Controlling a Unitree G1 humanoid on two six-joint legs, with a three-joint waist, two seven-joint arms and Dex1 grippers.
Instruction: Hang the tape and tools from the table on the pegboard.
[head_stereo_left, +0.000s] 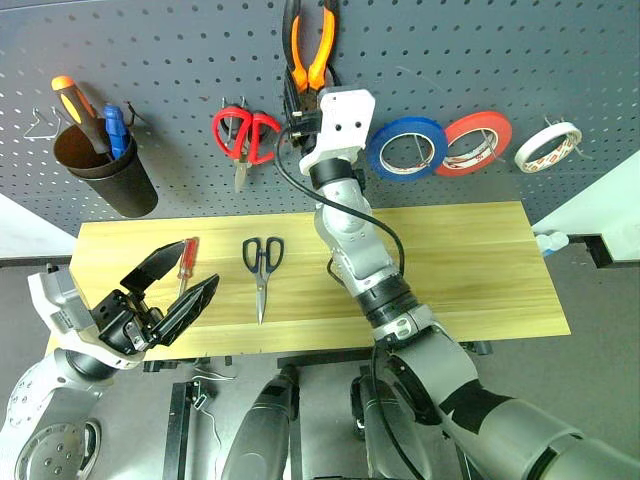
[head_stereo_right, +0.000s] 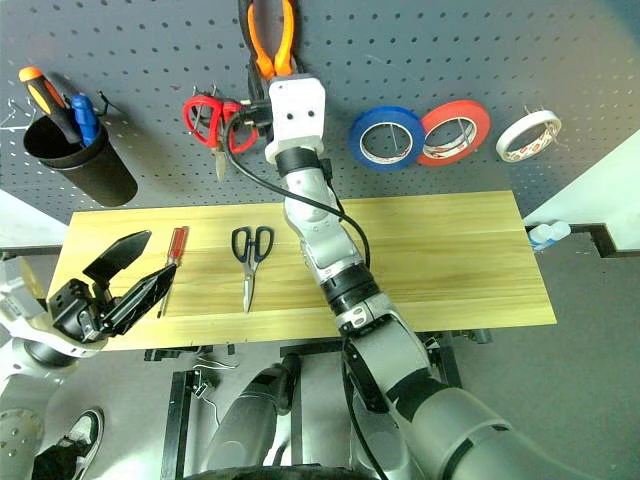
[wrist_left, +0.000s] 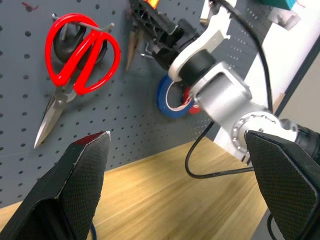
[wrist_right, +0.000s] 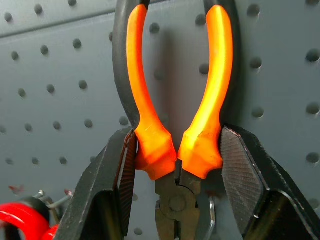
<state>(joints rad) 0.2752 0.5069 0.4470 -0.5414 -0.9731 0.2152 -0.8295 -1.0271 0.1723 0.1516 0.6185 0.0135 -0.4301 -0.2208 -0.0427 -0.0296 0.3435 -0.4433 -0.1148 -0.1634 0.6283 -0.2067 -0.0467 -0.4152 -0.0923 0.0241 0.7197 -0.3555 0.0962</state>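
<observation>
The orange-and-black pliers (wrist_right: 150, 145) stand upright against the dark grey pegboard (head_stereo_left: 180, 50), handles up. My right gripper (wrist_right: 177, 132) is shut on the pliers, one pad pressing each handle just above the pivot. The whitish tape (head_stereo_left: 548, 146) hangs on the board at the far right. Dark-handled scissors (head_stereo_left: 262, 265) and a slim red-handled screwdriver (head_stereo_left: 187, 258) lie on the left part of the wooden table (head_stereo_left: 470, 260). My left gripper (head_stereo_left: 198, 264) hovers open over the table's front left corner, near the screwdriver, with nothing between its fingers.
Red-handled scissors (head_stereo_left: 245, 135), a blue roll (head_stereo_left: 407, 147) and a red roll (head_stereo_left: 477, 142) hang on the board. A black cup (head_stereo_left: 105, 170) at its left holds an orange and a blue screwdriver. A small bottle (head_stereo_left: 552, 241) sits past the table's right end.
</observation>
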